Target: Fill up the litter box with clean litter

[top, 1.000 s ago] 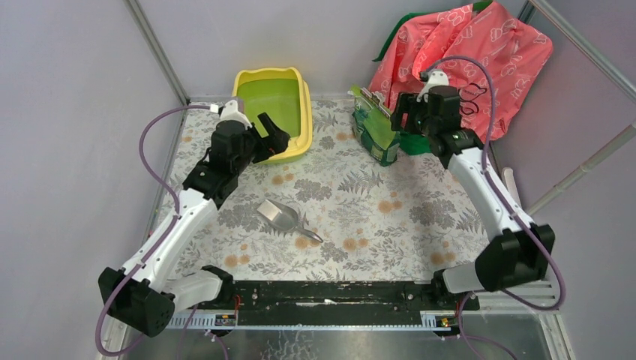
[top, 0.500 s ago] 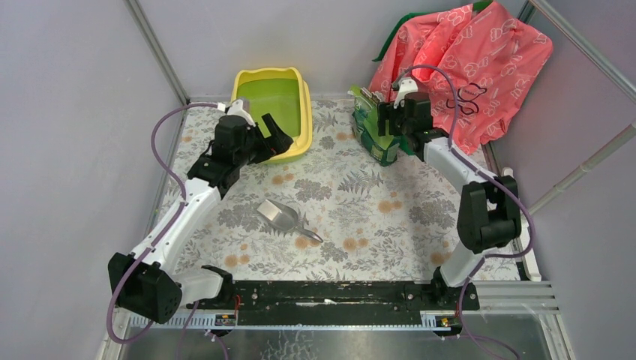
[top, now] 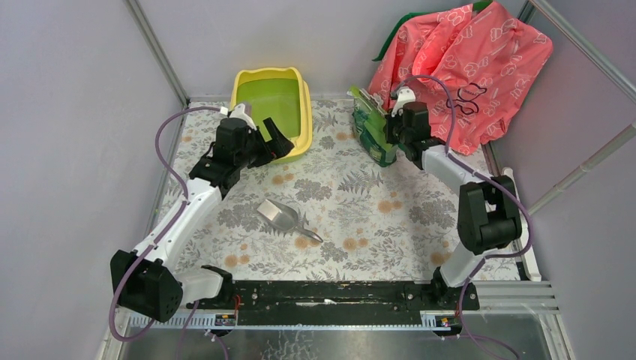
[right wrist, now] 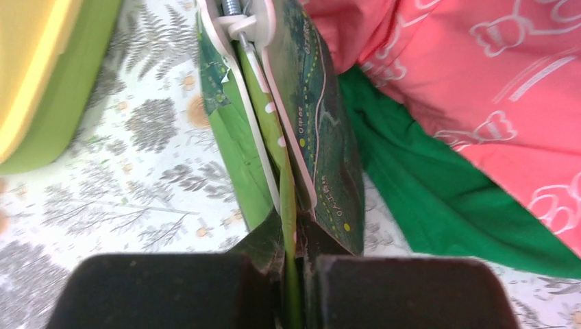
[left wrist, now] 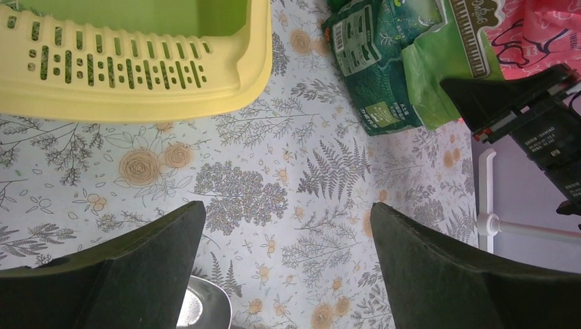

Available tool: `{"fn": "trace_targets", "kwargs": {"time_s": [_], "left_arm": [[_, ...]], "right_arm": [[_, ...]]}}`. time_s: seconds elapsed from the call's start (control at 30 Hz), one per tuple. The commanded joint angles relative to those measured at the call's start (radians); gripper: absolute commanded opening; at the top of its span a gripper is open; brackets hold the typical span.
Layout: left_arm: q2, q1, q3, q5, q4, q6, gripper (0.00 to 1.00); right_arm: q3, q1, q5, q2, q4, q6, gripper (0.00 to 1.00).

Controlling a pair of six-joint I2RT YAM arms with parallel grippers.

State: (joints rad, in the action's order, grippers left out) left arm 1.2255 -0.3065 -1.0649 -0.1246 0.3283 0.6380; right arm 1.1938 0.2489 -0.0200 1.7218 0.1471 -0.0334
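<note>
Clamped together, the right jaws pinch the upper edge of the green bag [top: 373,135]. On my right wrist view the bag's thin folded rim runs straight down between the two dark fingers [right wrist: 171,291], and a white clip [right wrist: 246,24] is fastened along that same rim farther up. The left jaws stand wide apart, hovering over the bench [top: 375,195] just on the near side of the litter box [top: 255,73], apart from its slotted lip [left wrist: 116,68]. The litter box sits upright at the far left of the bench, yellow outside and green inside, with the lip toward the arms. The bag stands to its right, patterned bench between them. A metal scoop [top: 279,216] lies mid-bench. Behind the bag lies a coral cloth [top: 480,60] over a green cloth [right wrist: 438,205].
</note>
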Motion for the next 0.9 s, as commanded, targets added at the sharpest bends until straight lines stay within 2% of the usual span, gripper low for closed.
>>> {"fn": "trace_targets", "kwargs": {"time_s": [0.0,0.2,0.5,0.63,0.87], "left_arm": [[-0.026,0.007,0.021,-0.024,-0.039,0.008,0.99],[-0.069,0.008,0.034,-0.031,0.001,0.009,0.99],[-0.107,0.007,0.064,-0.078,0.050,0.005,0.99],[-0.165,0.007,0.104,-0.070,0.046,0.025,0.99],[-0.204,0.007,0.088,-0.065,0.089,0.027,0.99]], "right_arm": [[-0.108,0.006,-0.087,-0.127,0.036,0.111,0.00],[-0.271,0.035,-0.100,-0.383,-0.042,0.199,0.00],[-0.438,0.110,-0.035,-0.853,-0.319,0.318,0.00],[-0.405,0.110,-0.043,-0.880,-0.385,0.310,0.00],[-0.382,0.112,-0.068,-0.837,-0.379,0.309,0.00]]}}
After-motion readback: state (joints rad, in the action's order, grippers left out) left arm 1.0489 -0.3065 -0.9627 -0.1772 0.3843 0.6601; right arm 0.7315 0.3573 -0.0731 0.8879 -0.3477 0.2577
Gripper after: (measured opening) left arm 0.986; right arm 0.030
